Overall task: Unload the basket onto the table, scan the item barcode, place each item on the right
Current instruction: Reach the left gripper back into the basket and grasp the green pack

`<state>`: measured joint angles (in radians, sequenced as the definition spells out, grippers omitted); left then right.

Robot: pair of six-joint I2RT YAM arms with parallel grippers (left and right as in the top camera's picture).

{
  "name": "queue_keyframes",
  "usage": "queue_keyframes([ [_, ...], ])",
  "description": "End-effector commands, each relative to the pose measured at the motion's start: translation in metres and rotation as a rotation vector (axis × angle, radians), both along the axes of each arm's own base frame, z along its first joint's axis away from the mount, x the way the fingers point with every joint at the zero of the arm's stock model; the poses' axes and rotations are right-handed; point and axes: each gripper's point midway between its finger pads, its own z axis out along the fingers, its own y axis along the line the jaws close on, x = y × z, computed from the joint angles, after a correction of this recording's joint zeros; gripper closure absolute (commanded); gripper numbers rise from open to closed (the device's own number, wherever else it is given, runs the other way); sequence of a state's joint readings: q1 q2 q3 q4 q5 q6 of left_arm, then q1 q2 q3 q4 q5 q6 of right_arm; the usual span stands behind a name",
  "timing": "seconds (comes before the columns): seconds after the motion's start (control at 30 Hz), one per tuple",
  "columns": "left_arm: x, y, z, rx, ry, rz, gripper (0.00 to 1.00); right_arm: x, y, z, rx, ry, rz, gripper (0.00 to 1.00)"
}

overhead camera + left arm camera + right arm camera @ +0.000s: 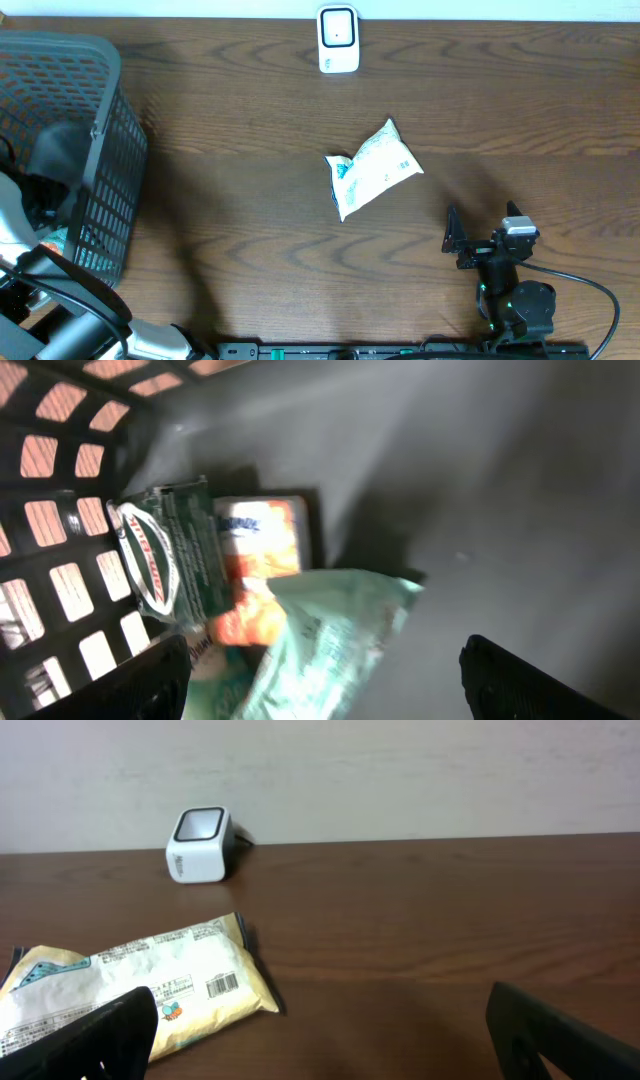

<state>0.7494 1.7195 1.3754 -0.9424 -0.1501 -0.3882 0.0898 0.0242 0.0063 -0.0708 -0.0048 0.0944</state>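
Observation:
A white scanner [338, 40] stands at the table's far edge, its window facing up. A white and pale-yellow snack bag [372, 168] lies flat mid-table, its barcode [222, 985] facing up. My right gripper [320, 1010] is open and empty near the front edge [480, 232], to the right of that bag. My left gripper [322, 660] is down inside the basket, its jaws wide apart on either side of a mint-green bag [335, 630], not pressing on it. Beside that bag lie a dark green pack [170, 550] and an orange and white pack [262, 540].
The dark mesh basket [100, 120] takes up the table's left end, with the left arm [55, 165] reaching into it. Its lattice wall [60, 490] is close on the left of the left gripper. A black cable [590, 290] runs from the right arm.

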Motion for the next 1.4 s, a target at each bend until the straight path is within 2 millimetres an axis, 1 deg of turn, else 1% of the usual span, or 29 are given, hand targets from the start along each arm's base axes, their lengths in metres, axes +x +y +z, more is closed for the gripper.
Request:
queue_keyframes([
  [0.0,-0.013,0.001,-0.019,-0.013,0.033,0.036,0.15,0.000,0.000,0.000,-0.006,0.000,0.002,0.01],
  [0.23,-0.016,-0.003,-0.033,-0.023,0.043,0.033,0.16,0.000,0.000,0.000,-0.006,0.000,0.002,0.01],
  [0.37,-0.018,-0.005,-0.036,-0.029,0.049,0.033,0.23,0.000,0.000,0.000,-0.006,0.000,0.002,0.01],
  [0.43,-0.019,-0.006,-0.037,-0.032,0.053,0.033,0.24,0.000,0.000,0.000,-0.006,0.000,0.002,0.01],
  [0.77,-0.017,-0.015,-0.056,-0.068,0.020,0.025,0.24,0.000,0.000,0.000,-0.006,0.000,0.002,0.01],
  [0.87,-0.016,-0.014,-0.056,-0.064,0.016,0.025,0.33,0.000,0.000,-0.001,-0.006,0.001,0.002,0.01],
  [0.9,-0.016,-0.014,-0.056,-0.063,0.015,0.025,0.39,0.000,0.000,0.000,-0.006,0.000,0.002,0.01],
  [0.97,-0.015,-0.013,-0.056,-0.059,0.010,0.024,0.46,0.000,0.000,0.000,-0.006,0.000,0.002,0.01],
  [1.0,-0.014,-0.013,-0.056,-0.060,0.009,0.024,0.47,0.000,0.000,-0.001,-0.006,0.001,0.002,0.01],
  [1.13,-0.014,-0.014,-0.058,-0.065,0.011,0.024,0.47,0.000,0.000,0.000,-0.006,0.000,0.002,0.01],
  [1.37,-0.014,-0.020,-0.078,-0.111,0.022,0.021,0.47,0.000,0.000,0.000,-0.006,0.000,0.002,0.01],
])
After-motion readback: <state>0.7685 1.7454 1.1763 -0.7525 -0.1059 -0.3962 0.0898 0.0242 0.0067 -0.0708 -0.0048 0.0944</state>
